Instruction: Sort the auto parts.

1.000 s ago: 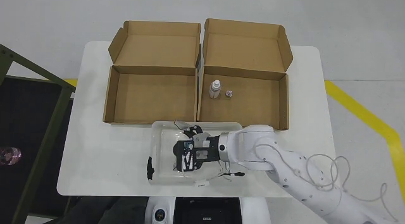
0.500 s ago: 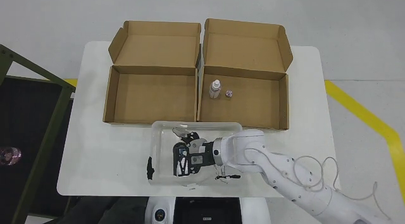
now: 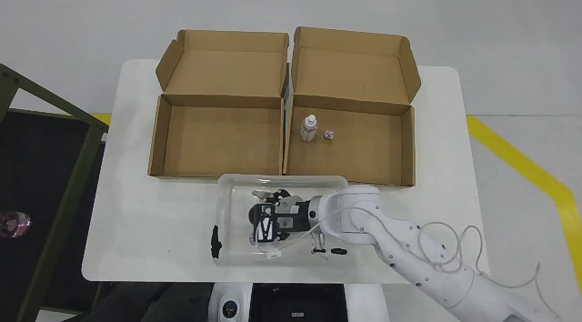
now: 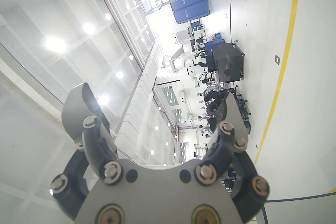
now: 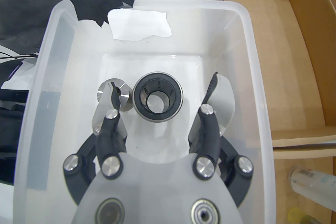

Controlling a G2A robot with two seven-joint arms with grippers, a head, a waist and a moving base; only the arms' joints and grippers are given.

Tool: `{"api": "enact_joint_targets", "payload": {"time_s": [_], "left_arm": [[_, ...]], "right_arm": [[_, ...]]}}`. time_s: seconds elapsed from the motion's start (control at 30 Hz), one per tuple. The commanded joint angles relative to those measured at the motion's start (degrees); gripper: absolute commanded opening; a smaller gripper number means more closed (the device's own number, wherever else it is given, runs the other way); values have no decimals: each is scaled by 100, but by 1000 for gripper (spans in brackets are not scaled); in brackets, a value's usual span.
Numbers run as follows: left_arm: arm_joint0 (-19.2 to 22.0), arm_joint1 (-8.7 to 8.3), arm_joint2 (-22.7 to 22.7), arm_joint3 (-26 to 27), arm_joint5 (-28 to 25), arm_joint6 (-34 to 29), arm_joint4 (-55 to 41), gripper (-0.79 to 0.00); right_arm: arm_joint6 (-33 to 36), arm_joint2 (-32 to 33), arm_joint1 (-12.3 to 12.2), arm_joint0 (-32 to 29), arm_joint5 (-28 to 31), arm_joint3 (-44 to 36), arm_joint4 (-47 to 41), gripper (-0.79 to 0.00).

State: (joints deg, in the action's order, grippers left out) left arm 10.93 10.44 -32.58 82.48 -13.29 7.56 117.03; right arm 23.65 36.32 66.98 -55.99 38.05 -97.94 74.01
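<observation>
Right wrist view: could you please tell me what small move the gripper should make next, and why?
Probably ease down and shut the right gripper on the bearing: it lies between the open fingers in the clear bin, the smaller metal cylinder beside one.

You've got: white table (image 3: 136,222) | dark green-framed cart (image 3: 36,167) off its left edge | yellow floor line (image 3: 527,163) off its right | blue cabinets (image 4: 190,5) far off

Down in the clear plastic bin (image 5: 253,57) two metal parts sit side by side. One is a stubby cylindrical bearing (image 5: 157,97) with a black rim, standing on end with its bore showing. The other is a smaller silver slotted piece (image 5: 126,96). In the right-hand cardboard box (image 3: 400,154) are a small whitish bottle (image 3: 309,127) and, just beside it, a tiny pale part (image 3: 331,135).
</observation>
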Motion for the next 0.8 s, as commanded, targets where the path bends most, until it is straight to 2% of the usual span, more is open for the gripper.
{"api": "enact_joint_targets", "payload": {"time_s": [0.0,0.37,0.77], "left_arm": [[0,0,0,0,0,0,0,0],[0,0,0,0,0,0,0,0],[0,0,0,0,0,0,0,0]], "right_arm": [[6,9,7,-14,-28,23,-4,-228],[-48,29,76,-9,-116,191,32,-348],[-114,-132,219,114,-61,476,50,-314]]}}
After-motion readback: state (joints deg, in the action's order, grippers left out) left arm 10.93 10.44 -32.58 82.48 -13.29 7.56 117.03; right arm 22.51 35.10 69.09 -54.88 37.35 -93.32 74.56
